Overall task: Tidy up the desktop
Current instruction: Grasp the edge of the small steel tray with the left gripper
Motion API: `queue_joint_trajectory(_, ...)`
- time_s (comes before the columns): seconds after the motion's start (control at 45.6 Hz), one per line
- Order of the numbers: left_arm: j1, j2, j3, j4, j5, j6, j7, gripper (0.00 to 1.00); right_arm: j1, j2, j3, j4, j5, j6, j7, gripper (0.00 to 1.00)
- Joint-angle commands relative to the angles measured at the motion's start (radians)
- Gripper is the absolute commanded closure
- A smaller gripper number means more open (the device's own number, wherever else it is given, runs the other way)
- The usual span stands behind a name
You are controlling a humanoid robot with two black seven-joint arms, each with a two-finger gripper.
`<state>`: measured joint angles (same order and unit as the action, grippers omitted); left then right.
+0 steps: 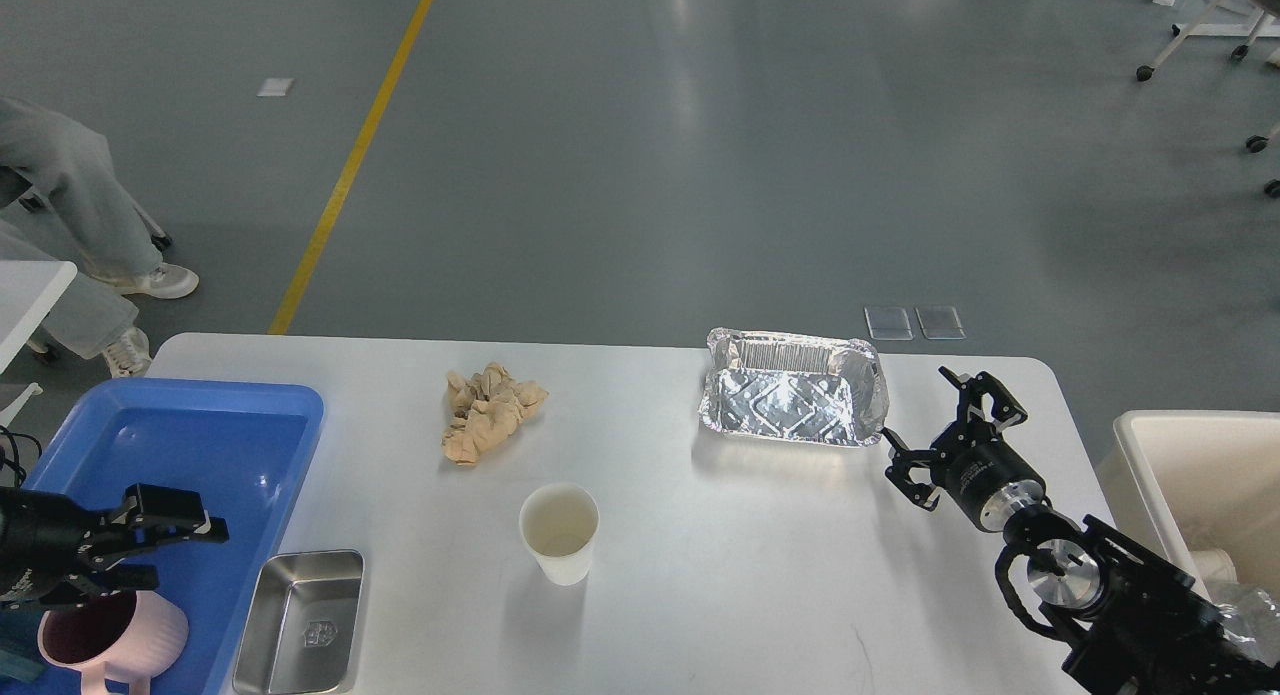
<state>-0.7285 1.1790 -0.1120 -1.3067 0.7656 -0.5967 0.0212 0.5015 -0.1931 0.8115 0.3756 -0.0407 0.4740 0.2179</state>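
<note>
Nearest, desktop (700, 575): fills your lower view, bears everything.
Blue tray (290, 400): left edge, pink mug (110, 640) inside.
Foil pan (793, 400): crushes if you squeeze.
Right gripper (950, 435): fingers spread, empty, beside pan.
Left gripper (165, 535): parted, empty.
Paper cup (559, 532): tips if clipped.

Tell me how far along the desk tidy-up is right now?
Possibly done: a pink mug sits in the blue tray. In hand: nothing; the right hand is open beside the foil container, and the left hand hangs open over the tray. Left on the desktop: crumpled brown paper, paper cup, foil container, and a steel dish.
</note>
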Motion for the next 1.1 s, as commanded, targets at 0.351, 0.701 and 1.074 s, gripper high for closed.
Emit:
queue_joint_trajectory(0.351,0.084,-0.110,0.002,0.014,0.103,0.152,-0.006,0.19,-0.008,-0.005,0.000,-0.011,-0.013,0.000,0.000,0.00)
queue_joint_trajectory(0.701,0.110,-0.133,0.002,0.024,0.155,0.153,-0.010,0.28,-0.008,-0.006,0.000,-0.011,-0.014,0.000,0.000,0.00)
queue_joint_trajectory(1.074,0.126,-0.159,0.003,0.049,0.170,0.146,-0.010,0.44,-0.006,-0.006,0.000,-0.011,-0.015,0.000,0.000,0.00)
